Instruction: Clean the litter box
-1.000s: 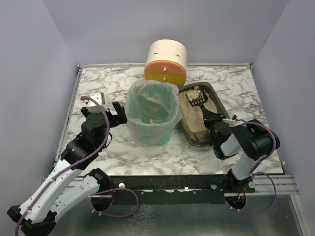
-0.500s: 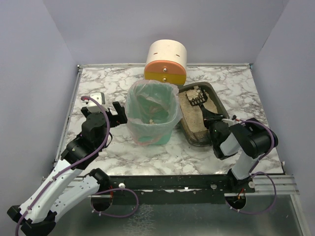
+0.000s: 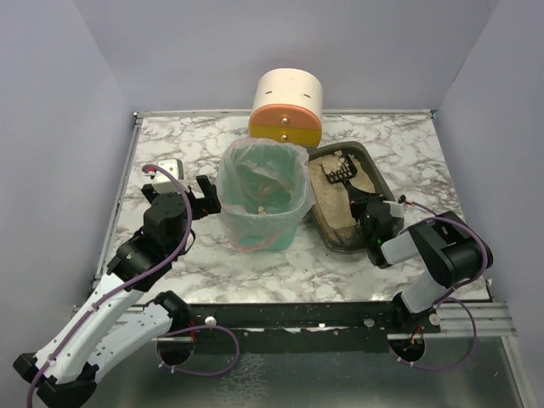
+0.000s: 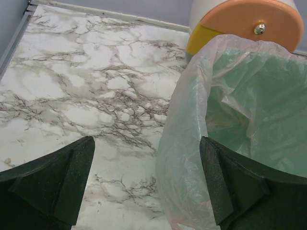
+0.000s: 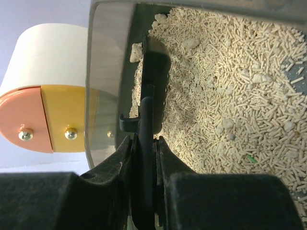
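**Scoop in the litter, right arm re-posed**

Moved since a second ago: right arm's elbow, swung outward and toward the near edge of the table [image 3: 170, 144]; wrist and tool nudged slightly toward the far end of the tray. Left arm still.

Right gripper [image 3: 357, 201] [image 5: 143, 143]: jaws pressed together on the thin black handle of a slotted scoop [image 3: 337, 175] [image 5: 156, 67], held edge-on. Scoop head directly ahead of this gripper, lying in the beige litter [image 5: 230, 86] near the tray's far end. Pale clumps at the scoop's far tip.

Litter box [image 3: 325, 231] [image 5: 108, 72]: dark grey, shallow, directly under and ahead of the right gripper, resting on the table.

Left gripper [image 3: 206, 197] [image 4: 144, 187]: fingers [image 4: 53, 182] spread wide, nothing between them but marble tabletop and the bulging side of a clear bag. Green bin [image 3: 263, 217] [image 4: 249, 96] with that liner just ahead and to the right of this gripper, liner close against the right-hand finger; contact not determinable.

Cream, orange and yellow cylinder [image 3: 287, 102] [image 4: 244, 24] [image 5: 43, 96]: beyond the bin, ahead and to the left of the right gripper, outside the tray wall.
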